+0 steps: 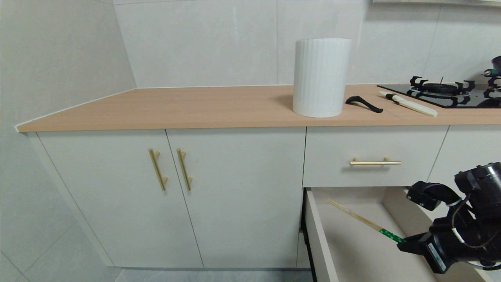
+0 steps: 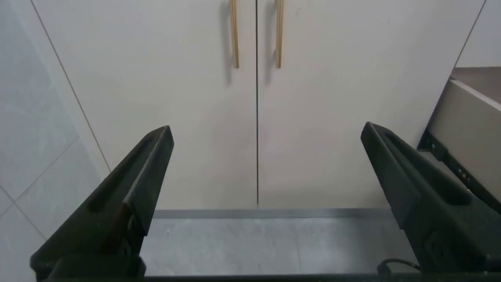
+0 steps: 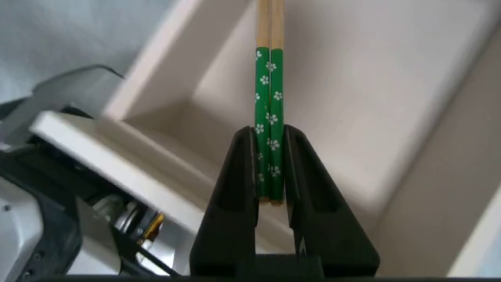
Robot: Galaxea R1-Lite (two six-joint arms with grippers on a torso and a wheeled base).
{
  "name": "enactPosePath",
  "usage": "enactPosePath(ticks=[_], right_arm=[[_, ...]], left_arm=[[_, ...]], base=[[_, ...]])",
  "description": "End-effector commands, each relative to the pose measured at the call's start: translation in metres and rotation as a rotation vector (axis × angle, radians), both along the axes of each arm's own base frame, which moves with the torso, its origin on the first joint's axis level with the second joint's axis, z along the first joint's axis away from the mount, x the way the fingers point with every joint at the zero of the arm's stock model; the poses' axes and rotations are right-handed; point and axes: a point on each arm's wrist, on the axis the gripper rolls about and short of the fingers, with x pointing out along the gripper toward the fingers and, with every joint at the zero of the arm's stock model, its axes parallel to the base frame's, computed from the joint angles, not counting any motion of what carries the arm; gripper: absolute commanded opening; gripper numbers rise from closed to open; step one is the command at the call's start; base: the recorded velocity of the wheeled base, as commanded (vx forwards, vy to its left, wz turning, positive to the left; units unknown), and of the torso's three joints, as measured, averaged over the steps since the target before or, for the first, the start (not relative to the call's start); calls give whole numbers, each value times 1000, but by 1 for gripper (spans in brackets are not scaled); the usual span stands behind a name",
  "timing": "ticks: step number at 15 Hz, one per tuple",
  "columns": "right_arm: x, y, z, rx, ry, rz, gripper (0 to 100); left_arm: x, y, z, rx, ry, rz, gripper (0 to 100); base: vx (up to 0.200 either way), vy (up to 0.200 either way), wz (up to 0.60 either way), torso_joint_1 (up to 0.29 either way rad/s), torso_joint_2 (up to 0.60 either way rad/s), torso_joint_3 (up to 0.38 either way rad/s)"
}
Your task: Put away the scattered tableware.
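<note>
Right gripper point(image 3: 270, 139) clamped on chopsticks point(image 3: 270, 70), green flower-printed ends, over open drawer point(image 1: 318, 235); left gripper point(image 2: 266, 135) beside drawer, jaws wide apart.

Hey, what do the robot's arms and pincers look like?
The left pincer and right pincer are matte black, with long tapering fingers. The right arm is black too, with looping cables, white ties and a white printed label.

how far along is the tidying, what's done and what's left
Done: the lower drawer stands open. In hand: the right tool is shut on the chopsticks, held over that drawer, not yet released. Remaining: a black utensil and a cream utensil lie on the counter; the left tool is open.
</note>
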Motion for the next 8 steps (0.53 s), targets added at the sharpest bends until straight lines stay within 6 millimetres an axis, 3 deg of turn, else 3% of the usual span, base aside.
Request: enactPosePath(ticks=[1, 4, 8], right_arm=[[22, 0, -33, -37, 117, -30, 0], [46, 1, -40, -14, 155, -142, 0], [85, 21, -72, 43, 303, -269, 0]], left_arm=[[0, 0, 0, 0, 2, 0, 100], [0, 0, 0, 0, 2, 0, 100], [0, 0, 0, 0, 2, 0, 100]], base=[[0, 0, 0, 0, 0, 0], [0, 0, 0, 0, 0, 0], [0, 0, 0, 0, 0, 0]])
